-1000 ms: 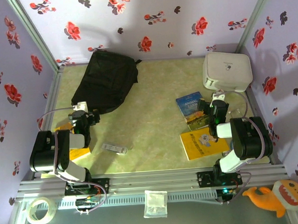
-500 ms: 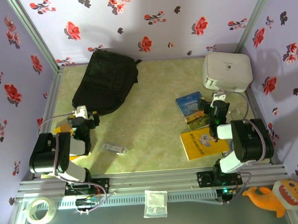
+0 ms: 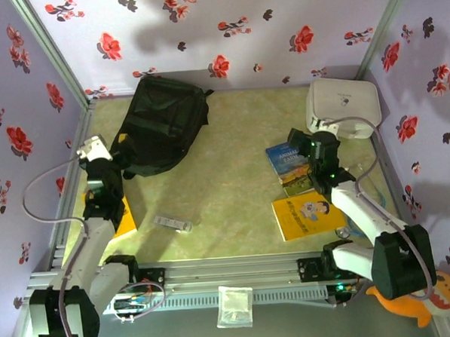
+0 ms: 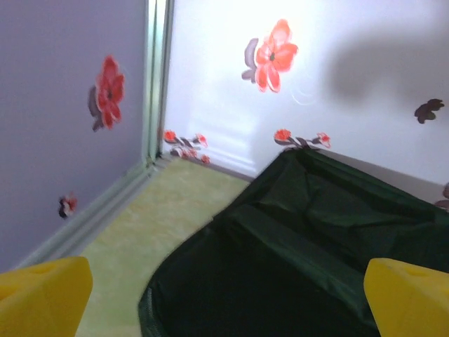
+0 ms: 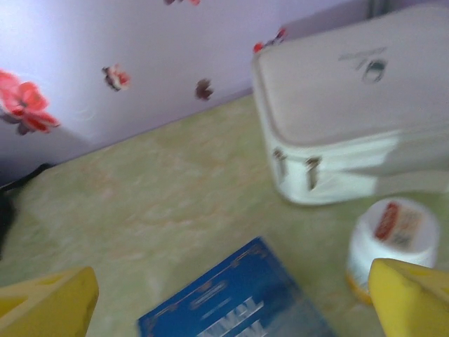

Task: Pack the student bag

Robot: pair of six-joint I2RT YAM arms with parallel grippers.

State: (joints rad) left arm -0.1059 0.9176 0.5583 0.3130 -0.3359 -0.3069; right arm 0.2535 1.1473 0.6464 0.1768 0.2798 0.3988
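Observation:
The black student bag (image 3: 162, 123) lies flat at the back left of the table. In the left wrist view the bag (image 4: 309, 239) spreads out right ahead, with its zipped edge nearest. My left gripper (image 3: 98, 161) hovers by the bag's near left corner; its yellow fingertips (image 4: 42, 295) stand far apart, so the left gripper (image 4: 228, 300) is open with nothing in it. My right gripper (image 3: 305, 145) hangs over the blue book (image 3: 287, 159). It is open too (image 5: 231, 302), and the blue book (image 5: 231, 309) lies below and between the fingers.
A white hard case (image 3: 342, 106) sits at the back right, with a small white jar (image 5: 394, 235) before it. A yellow book (image 3: 307, 215) lies front right, a small grey bar (image 3: 173, 222) in the middle and a yellow item (image 3: 123, 219) under the left arm. Flowered walls enclose three sides.
Both arms have unfolded from their low rest pose. The left gripper swung out left and forward beside the bag; the right gripper rose and moved forward over the blue book.

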